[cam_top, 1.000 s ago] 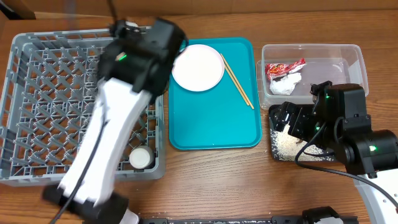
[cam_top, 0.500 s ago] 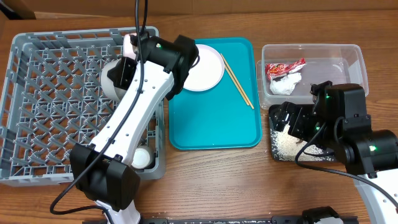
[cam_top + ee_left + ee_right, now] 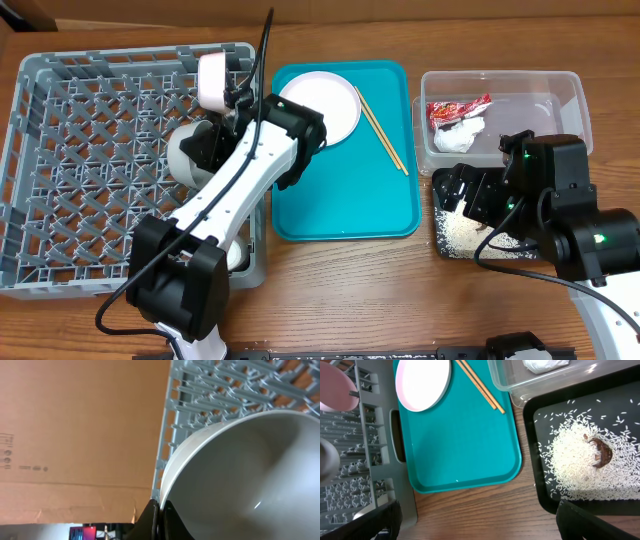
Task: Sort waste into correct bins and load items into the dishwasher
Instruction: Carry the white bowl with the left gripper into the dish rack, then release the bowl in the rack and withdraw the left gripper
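Note:
My left gripper (image 3: 214, 143) is over the grey dish rack (image 3: 70, 170) and is shut on the rim of a white bowl (image 3: 182, 157). In the left wrist view the jaws (image 3: 160, 516) pinch the bowl's edge (image 3: 240, 475) above the rack lattice (image 3: 225, 380). A pale pink-white dish (image 3: 213, 80) stands at the rack's back edge. A small white cup (image 3: 228, 256) sits at the rack's front right corner. The large white plate (image 3: 328, 108) and the chopsticks (image 3: 381, 130) lie on the teal tray (image 3: 345, 200). My right gripper (image 3: 466, 190) is open and empty over the black tray (image 3: 441, 240) of rice (image 3: 575, 460).
The clear tub (image 3: 560, 100) at back right holds the red-and-white wrapper (image 3: 458, 108) and the white tissue (image 3: 462, 135). A brown bit (image 3: 600, 453) lies in the rice. A cardboard wall (image 3: 75, 435) stands behind the rack. Bare wood table (image 3: 470, 510) lies in front of the teal tray.
My left arm has swung over the rack and brought the white bowl toward the front and lower. The right arm has not moved.

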